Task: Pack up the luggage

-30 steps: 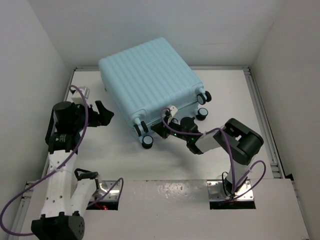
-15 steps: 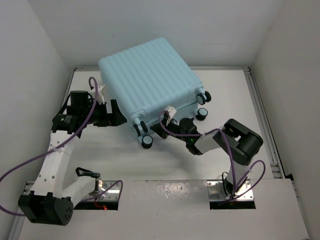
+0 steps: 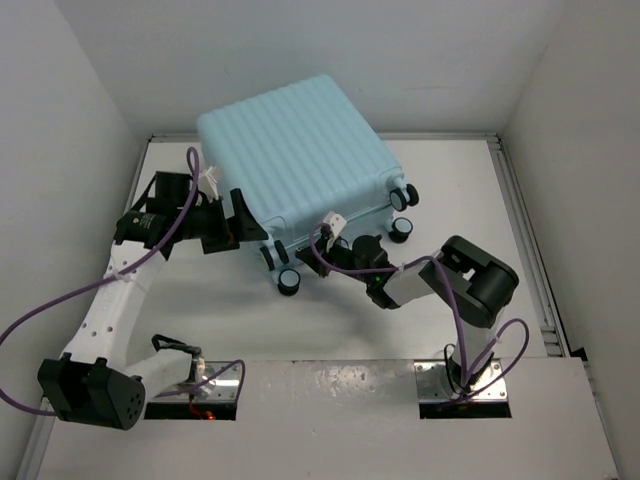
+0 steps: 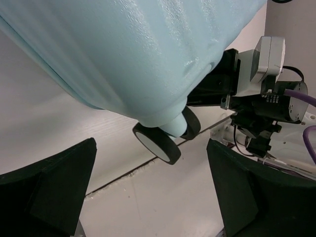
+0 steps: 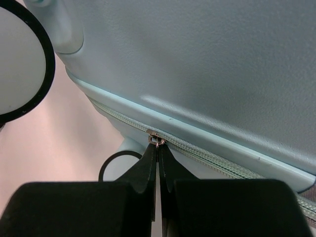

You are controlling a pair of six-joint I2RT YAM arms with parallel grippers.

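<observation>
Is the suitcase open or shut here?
Shut: the two shells of the luggage meet along the zipper line; no lining shows.

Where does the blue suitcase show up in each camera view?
Top external: the luggage lies upper centre.
Left wrist: its shell fills the top, above a black wheel.
Right wrist: it fills the upper right; the right gripper pinches its zipper pull.
Shared landmark: its black wheels.

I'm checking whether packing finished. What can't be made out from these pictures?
Luggage contents: all views, the shell hides them.
Zipper past the zipper pull: right wrist view, frame edges cut it off.
Right hand: top view, its tips lost under the luggage edge.
</observation>
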